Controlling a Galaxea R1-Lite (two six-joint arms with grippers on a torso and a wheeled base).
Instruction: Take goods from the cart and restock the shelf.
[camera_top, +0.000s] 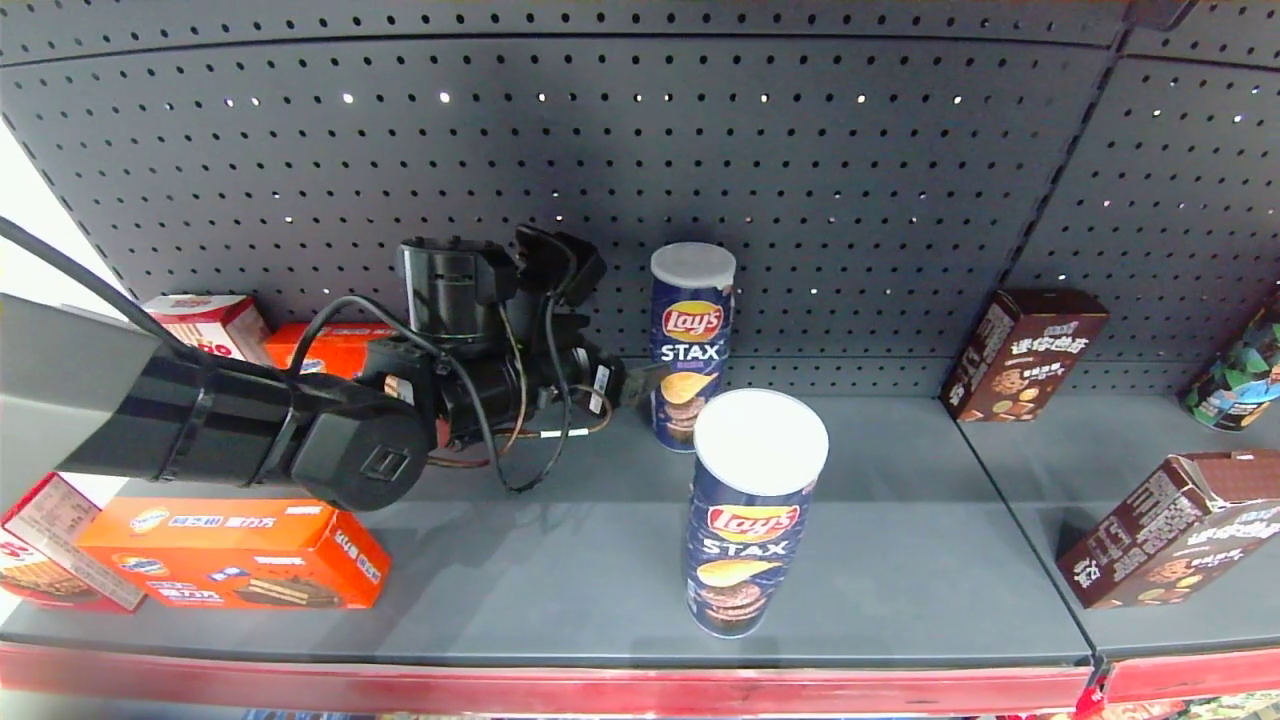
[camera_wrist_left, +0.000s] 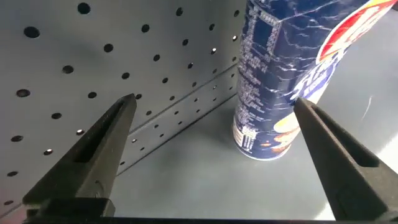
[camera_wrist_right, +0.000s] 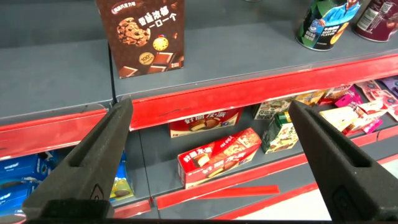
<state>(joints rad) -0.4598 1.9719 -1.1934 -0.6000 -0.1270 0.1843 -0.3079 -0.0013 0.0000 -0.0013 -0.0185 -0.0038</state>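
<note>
Nearest, 1 of 2 chip cans, the front can (camera_top: 755, 510), stands by the shelf (camera_top: 900, 560) edge. The rear can (camera_top: 690, 345) stands upright near the pegboard (camera_top: 600, 150). The left gripper (camera_top: 640, 385) is spread wide just beside it, holding nothing. The right gripper (camera_wrist_right: 208, 106) is also spread and empty. Placement looks done. Backing out means clearing the front can. Open floor lies toward the brown boxes (camera_top: 1020, 350).

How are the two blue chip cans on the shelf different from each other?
The back can stands close to the pegboard wall; the front can stands nearer the front edge of the shelf. The open left claw is right next to the back can, while the front can stands apart from it. Both are upright and blue, with pale lids and the same design.
</note>
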